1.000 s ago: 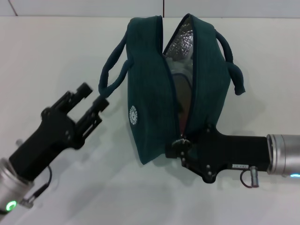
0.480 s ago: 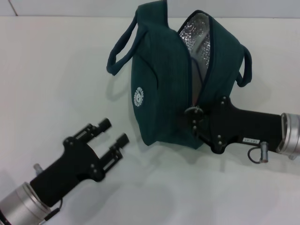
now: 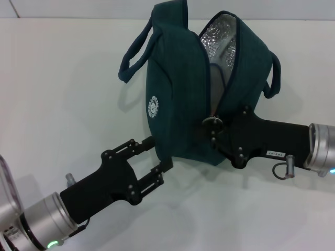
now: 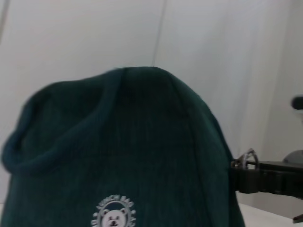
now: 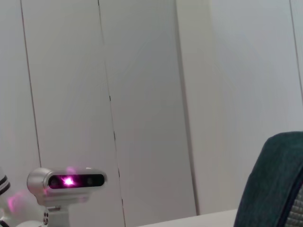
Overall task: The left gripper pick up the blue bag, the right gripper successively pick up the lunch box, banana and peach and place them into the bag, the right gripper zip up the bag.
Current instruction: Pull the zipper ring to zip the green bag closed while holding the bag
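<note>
The blue bag (image 3: 178, 99) stands on the white table at the middle back, with its zipper partly open and silver foil lining (image 3: 222, 39) showing. The lunch box, banana and peach are out of view. My right gripper (image 3: 213, 126) reaches in from the right and is shut on the zipper's ring pull (image 3: 213, 122) at the bag's near end. My left gripper (image 3: 157, 154) is open at the bag's near left corner, with its upper finger (image 3: 147, 142) close against the fabric. In the left wrist view the bag (image 4: 118, 151) fills the lower left, with the ring pull (image 4: 246, 158) at its edge.
The bag's two cord handles (image 3: 133, 49) (image 3: 272, 73) stick out to either side. The white table (image 3: 63, 94) spreads around it. In the right wrist view a camera with a pink light (image 5: 66, 181) stands before a pale panelled wall, beside a corner of the bag (image 5: 279, 179).
My left gripper stayed open and moved down to the bag's near left corner. The bag swung right and up with my right gripper, then stayed.
</note>
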Robot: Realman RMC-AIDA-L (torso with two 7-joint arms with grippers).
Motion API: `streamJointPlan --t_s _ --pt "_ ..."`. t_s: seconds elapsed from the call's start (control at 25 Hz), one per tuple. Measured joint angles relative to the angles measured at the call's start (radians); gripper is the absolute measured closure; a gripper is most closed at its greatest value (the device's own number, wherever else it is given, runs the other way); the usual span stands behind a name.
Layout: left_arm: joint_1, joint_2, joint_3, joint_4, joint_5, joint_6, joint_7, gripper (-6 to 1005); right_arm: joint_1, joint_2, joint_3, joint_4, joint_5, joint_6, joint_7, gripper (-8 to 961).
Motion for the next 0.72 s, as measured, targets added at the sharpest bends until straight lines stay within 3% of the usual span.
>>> streamJointPlan --t_s 0.72 --pt "-0.081 0.000 -0.013 -0.021 -0.024 -0.087 -0.002 422 0.009 0.003 -0.007 0.013 0.026 0.000 0.005 924"
